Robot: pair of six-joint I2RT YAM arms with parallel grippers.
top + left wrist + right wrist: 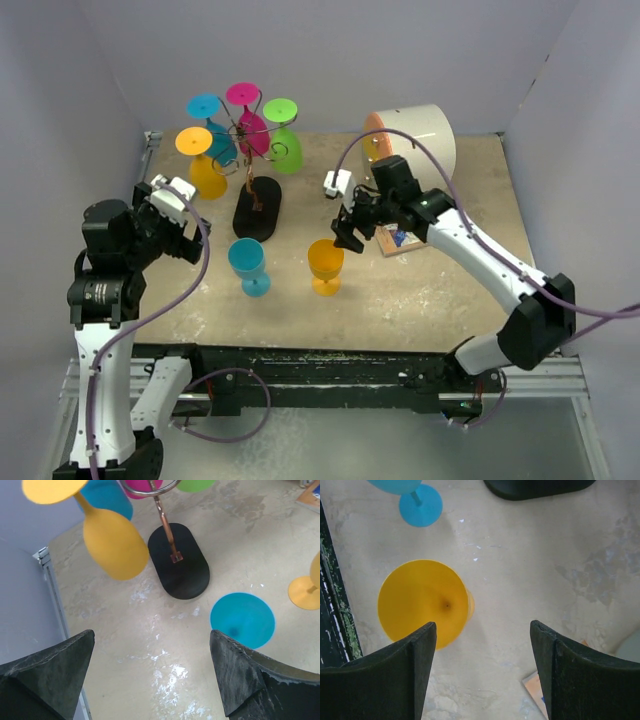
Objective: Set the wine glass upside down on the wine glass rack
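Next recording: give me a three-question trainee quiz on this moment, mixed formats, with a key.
1. True or false: the wine glass rack holds four glasses hanging upside down.
2. Multiple choice: what colour is the standing glass closest to the right gripper? A blue, B orange, C green.
3. Fill in: ___ glasses stand upright on the table.

Key: 1 true. 2 B, the orange wine glass. 3 two.
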